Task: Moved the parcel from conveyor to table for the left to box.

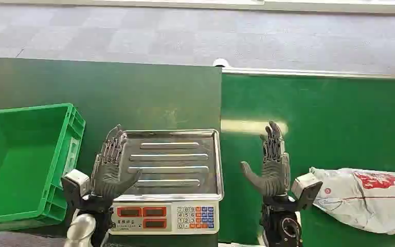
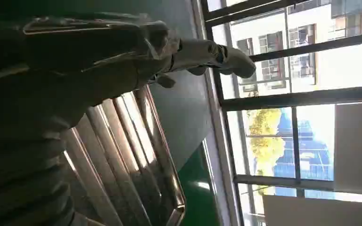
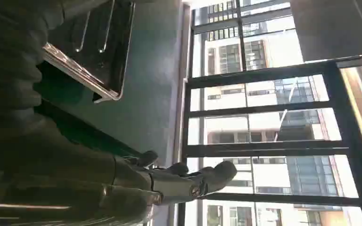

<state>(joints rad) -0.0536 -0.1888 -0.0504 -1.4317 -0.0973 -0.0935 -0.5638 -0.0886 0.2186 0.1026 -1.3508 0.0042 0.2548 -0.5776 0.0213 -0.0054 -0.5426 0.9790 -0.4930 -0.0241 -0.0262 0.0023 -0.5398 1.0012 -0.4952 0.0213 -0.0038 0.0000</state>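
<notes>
Parcel: crumpled white plastic mailer with red print (image 1: 365,198), on green conveyor, long axis sideways.
Nearer: right robot hand (image 1: 272,164), released, parcel just outboard.
Left robot hand (image 1: 110,167): released.

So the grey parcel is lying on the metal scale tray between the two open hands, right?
Not quite. The scale tray is bare. The grey parcel lies on the green conveyor, to the outside of the right hand. Both hands, the left hand too, are open, as the head view shows.

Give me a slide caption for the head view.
Open hands flank the steel scale tray; grey plastic parcel waits on the green conveyor.
</notes>
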